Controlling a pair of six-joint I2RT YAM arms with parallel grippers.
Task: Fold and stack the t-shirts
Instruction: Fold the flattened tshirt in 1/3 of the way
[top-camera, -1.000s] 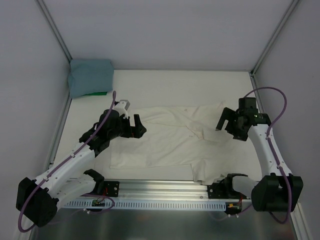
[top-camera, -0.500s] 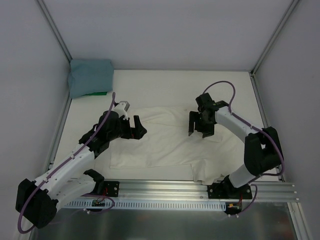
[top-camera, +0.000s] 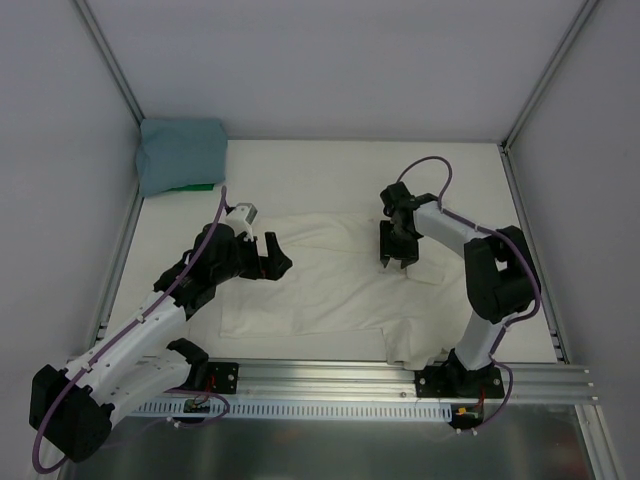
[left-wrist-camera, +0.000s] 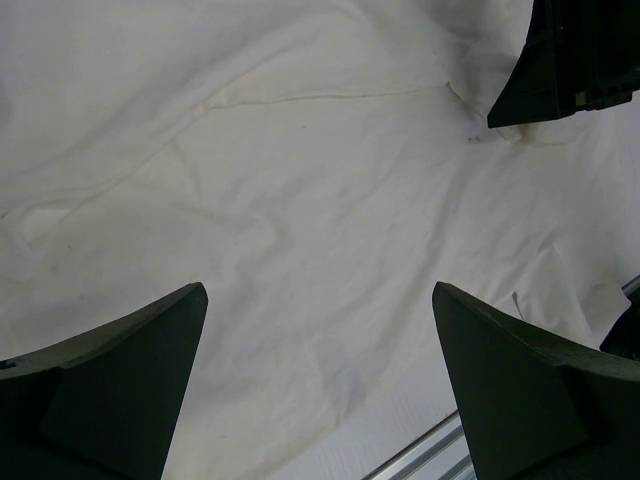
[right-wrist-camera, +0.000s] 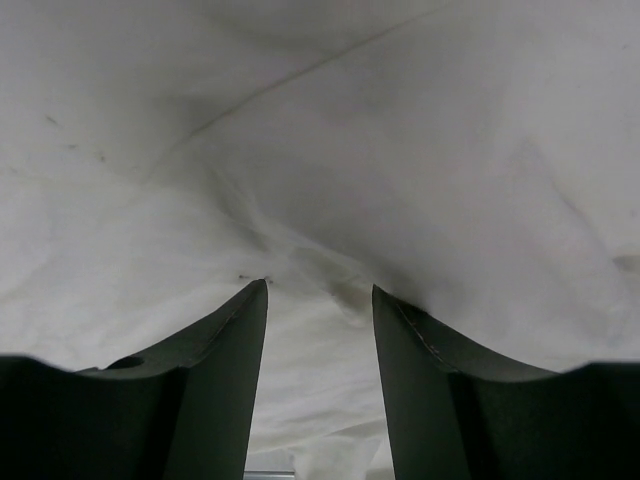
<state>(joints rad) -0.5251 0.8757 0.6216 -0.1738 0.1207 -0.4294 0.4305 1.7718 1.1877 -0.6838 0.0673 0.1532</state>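
The cream t-shirt (top-camera: 330, 285) lies spread and wrinkled across the middle of the table, a sleeve hanging near the front rail. The teal-blue t-shirt (top-camera: 180, 152) sits folded in the far left corner. My left gripper (top-camera: 272, 255) hovers wide open over the cream shirt's left part, with only cloth (left-wrist-camera: 300, 180) under its fingers (left-wrist-camera: 130, 370). My right gripper (top-camera: 395, 256) points down onto the cream shirt's right part near the collar. Its jaws stand half apart, tips pressed into the cloth (right-wrist-camera: 400, 150) with a raised fold (right-wrist-camera: 318, 300) between them.
A green flat thing (top-camera: 195, 187) peeks out under the teal-blue shirt. A metal rail (top-camera: 330, 375) runs along the table's front edge. Grey walls with slanted posts (top-camera: 110, 60) close in the left, back and right sides.
My right arm swung from the right side leftward onto the cream shirt, and its jaws narrowed from wide open to half apart. The left arm barely moved.
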